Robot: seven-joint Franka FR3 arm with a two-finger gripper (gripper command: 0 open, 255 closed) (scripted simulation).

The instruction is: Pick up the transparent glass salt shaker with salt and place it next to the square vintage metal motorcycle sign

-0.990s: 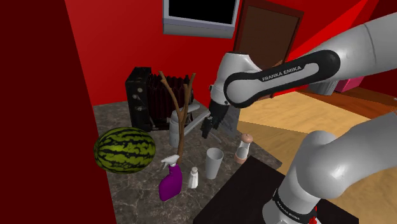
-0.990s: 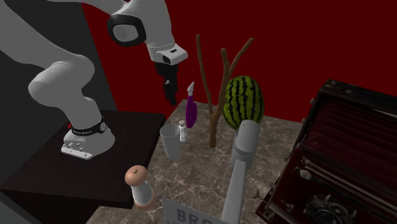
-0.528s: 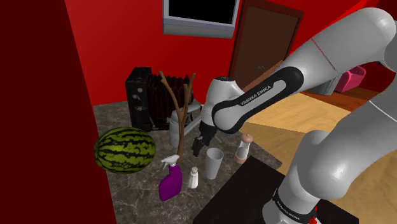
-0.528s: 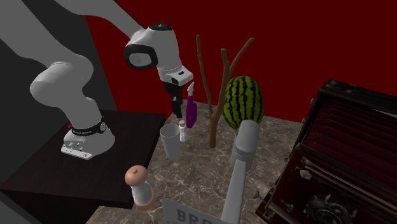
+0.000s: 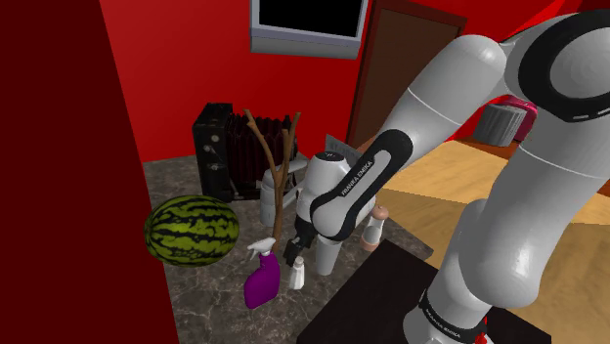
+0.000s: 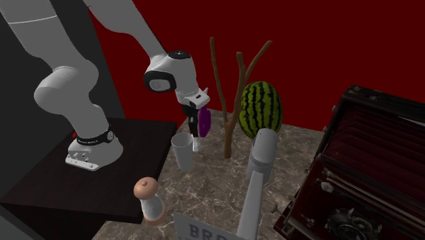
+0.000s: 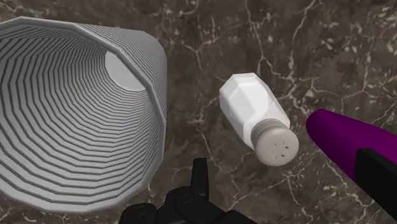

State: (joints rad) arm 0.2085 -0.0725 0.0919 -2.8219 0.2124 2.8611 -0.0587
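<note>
Wrist view looks down on the white salt shaker [image 7: 254, 114]. It stands upright on the marble bench [image 7: 305, 38], long axis vertical, perforated cap pointing up at the pincer [image 5: 294, 251]. The shaker sits between a grey cup [image 7: 70, 108] and a purple spray bottle [image 7: 343, 137]. The pincer is spread and holds nothing; one finger [image 7: 380, 178] stands far off-centre.

Pincer [image 5: 292, 252] low (fingers [image 7: 378, 175] apart)

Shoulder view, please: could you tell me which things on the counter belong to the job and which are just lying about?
Job in hand:
white salt shaker
lettered sign

Lying about:
ribbed cup
purple spray bottle
watermelon
bare branch
brown-topped grinder
dark bellows case
</note>
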